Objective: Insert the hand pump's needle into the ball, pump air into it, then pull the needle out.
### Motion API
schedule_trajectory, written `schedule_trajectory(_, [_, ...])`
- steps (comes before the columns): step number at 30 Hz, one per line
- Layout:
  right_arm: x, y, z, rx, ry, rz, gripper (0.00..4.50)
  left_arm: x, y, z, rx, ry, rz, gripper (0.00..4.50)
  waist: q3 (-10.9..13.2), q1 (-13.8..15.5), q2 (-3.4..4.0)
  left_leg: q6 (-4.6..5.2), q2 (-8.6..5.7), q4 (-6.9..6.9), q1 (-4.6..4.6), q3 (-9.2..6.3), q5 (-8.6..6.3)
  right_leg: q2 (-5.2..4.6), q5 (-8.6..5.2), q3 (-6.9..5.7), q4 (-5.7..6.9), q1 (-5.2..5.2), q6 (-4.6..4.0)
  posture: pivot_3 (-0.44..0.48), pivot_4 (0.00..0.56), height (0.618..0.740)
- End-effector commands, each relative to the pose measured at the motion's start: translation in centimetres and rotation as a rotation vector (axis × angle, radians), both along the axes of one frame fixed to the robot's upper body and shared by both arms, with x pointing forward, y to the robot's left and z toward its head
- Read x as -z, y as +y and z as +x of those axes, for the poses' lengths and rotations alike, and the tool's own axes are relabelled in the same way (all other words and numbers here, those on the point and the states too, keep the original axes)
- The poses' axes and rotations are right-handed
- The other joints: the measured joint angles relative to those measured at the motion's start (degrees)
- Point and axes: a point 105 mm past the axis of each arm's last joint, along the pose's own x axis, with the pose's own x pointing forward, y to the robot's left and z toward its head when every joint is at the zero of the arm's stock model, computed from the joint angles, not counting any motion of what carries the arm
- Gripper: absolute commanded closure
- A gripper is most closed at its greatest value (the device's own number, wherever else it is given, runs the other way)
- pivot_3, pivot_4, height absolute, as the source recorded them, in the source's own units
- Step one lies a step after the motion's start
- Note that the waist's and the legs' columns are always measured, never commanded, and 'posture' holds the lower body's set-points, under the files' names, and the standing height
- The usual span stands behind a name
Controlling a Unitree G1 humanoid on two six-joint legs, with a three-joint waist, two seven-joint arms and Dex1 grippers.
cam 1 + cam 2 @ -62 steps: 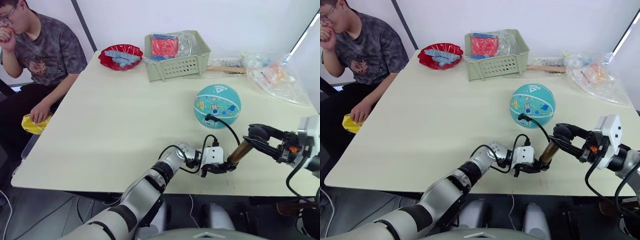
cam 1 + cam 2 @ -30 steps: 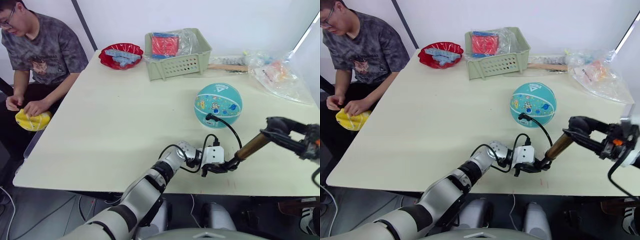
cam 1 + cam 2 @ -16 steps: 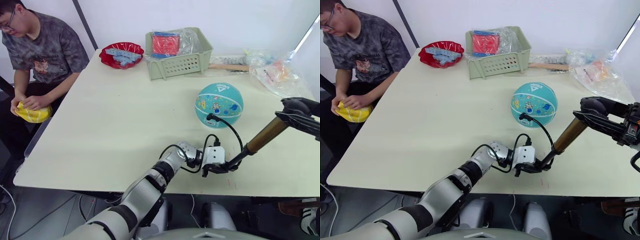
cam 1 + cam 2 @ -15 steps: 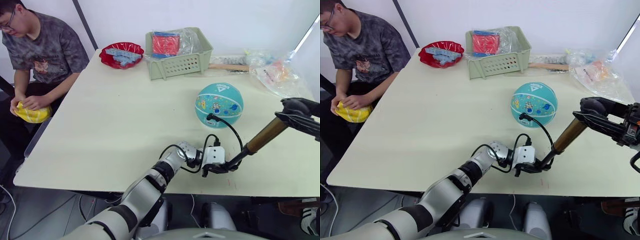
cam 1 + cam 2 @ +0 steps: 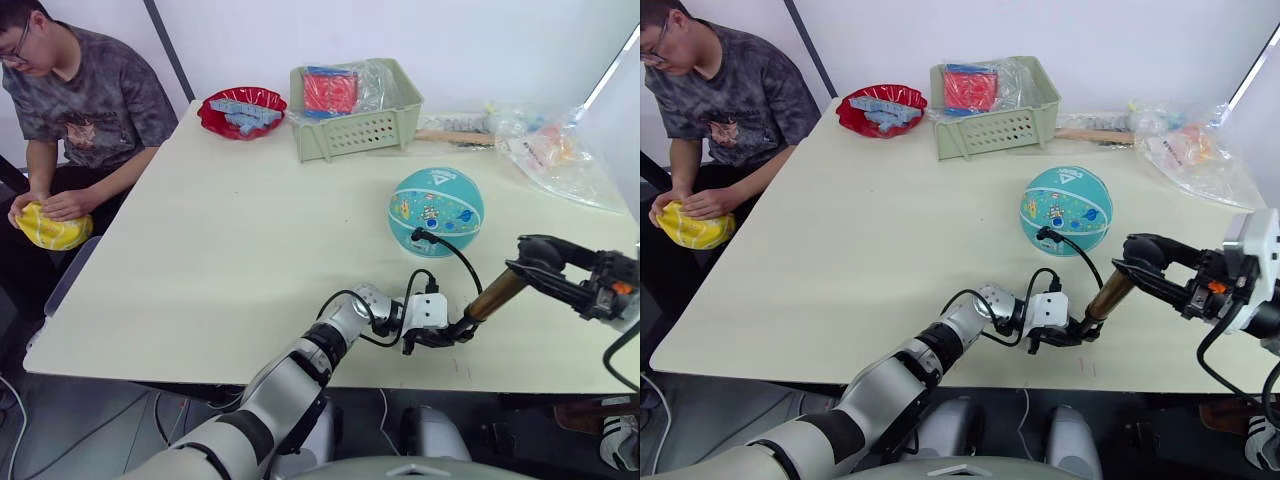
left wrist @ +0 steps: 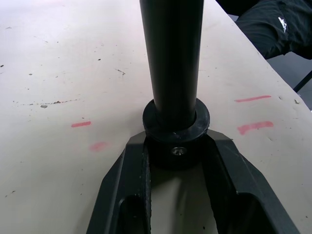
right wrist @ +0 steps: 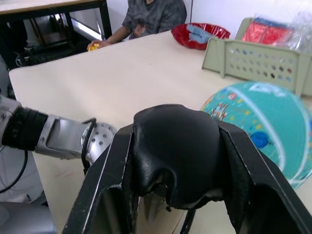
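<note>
The teal ball (image 5: pixel 436 208) rests on the table's right half. The hand pump (image 5: pixel 492 295) slants up from near the front edge, a gold tube with black ends. My left gripper (image 5: pixel 443 334) is shut on its lower black end cap (image 6: pixel 175 130), held down on the table. My right gripper (image 5: pixel 535 262) is shut on the black handle (image 7: pixel 174 150) at the upper end. The thin black hose (image 5: pixel 462 258) arcs from the pump to a black fitting (image 5: pixel 417 236) pressed against the ball's near side. The needle's pin is hidden there.
A green basket (image 5: pixel 356 128) and a red bowl (image 5: pixel 241 111) stand at the back. Plastic bags (image 5: pixel 553 150) and a wooden-handled tool (image 5: pixel 455 137) lie at the back right. A person sits at the left edge holding a yellow ball (image 5: pixel 45 226).
My right gripper has pushed the handle back down toward the left gripper, shortening the pump that was drawn out half a second ago. The ball and left gripper stay put.
</note>
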Motion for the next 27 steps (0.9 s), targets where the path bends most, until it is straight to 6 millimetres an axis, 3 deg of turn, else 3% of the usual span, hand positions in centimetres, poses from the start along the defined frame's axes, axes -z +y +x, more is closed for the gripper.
schedule_trajectory(1, [3.7, 0.9, -0.3, -0.019, 0.104, -0.011, 2.88, 4.4, 3.0, -1.4, -0.026, 0.095, 0.19, 3.4, -0.08, -0.04, -0.06, 0.0, 0.0, 0.0, 0.01, 0.0, 0.0, 0.0, 0.0, 0.0, 0.0, 0.0, 0.0, 0.0, 0.15, 0.738])
schedule_trajectory(9, [7.7, 1.2, -0.7, -0.015, 0.156, -0.027, 2.88, 4.4, 2.9, -1.4, -0.026, 0.097, 0.187, 3.4, -0.2, -0.07, -0.04, 0.0, 0.01, -0.01, 0.04, -0.02, 0.0, 0.03, 0.0, 0.01, 0.03, 0.0, 0.0, 0.0, 0.15, 0.738])
schedule_trajectory(13, [8.3, 1.3, -0.7, -0.018, 0.147, -0.04, 2.88, 4.5, 3.1, -1.4, -0.028, 0.098, 0.189, 3.4, -0.29, -0.08, 0.03, -0.01, 0.01, -0.02, 0.05, -0.01, 0.0, 0.04, 0.0, 0.01, 0.03, 0.0, -0.01, 0.0, 0.15, 0.738])
schedule_trajectory(24, [2.3, 1.2, -0.1, -0.028, 0.002, -0.027, 2.88, 4.6, 3.3, -1.5, -0.029, 0.1, 0.195, 3.4, -0.17, 0.02, 0.26, -0.01, 0.01, -0.04, 0.03, -0.02, 0.0, 0.03, 0.0, 0.01, 0.04, -0.01, -0.01, 0.0, 0.15, 0.738])
schedule_trajectory(27, [-0.8, 0.7, -0.5, -0.022, -0.056, -0.014, 2.88, 4.6, 3.2, -1.5, -0.027, 0.1, 0.193, 3.4, 0.04, 0.06, 0.55, -0.01, -0.03, -0.02, -0.02, -0.01, 0.0, -0.03, 0.0, 0.01, 0.03, -0.03, -0.01, 0.0, 0.15, 0.738])
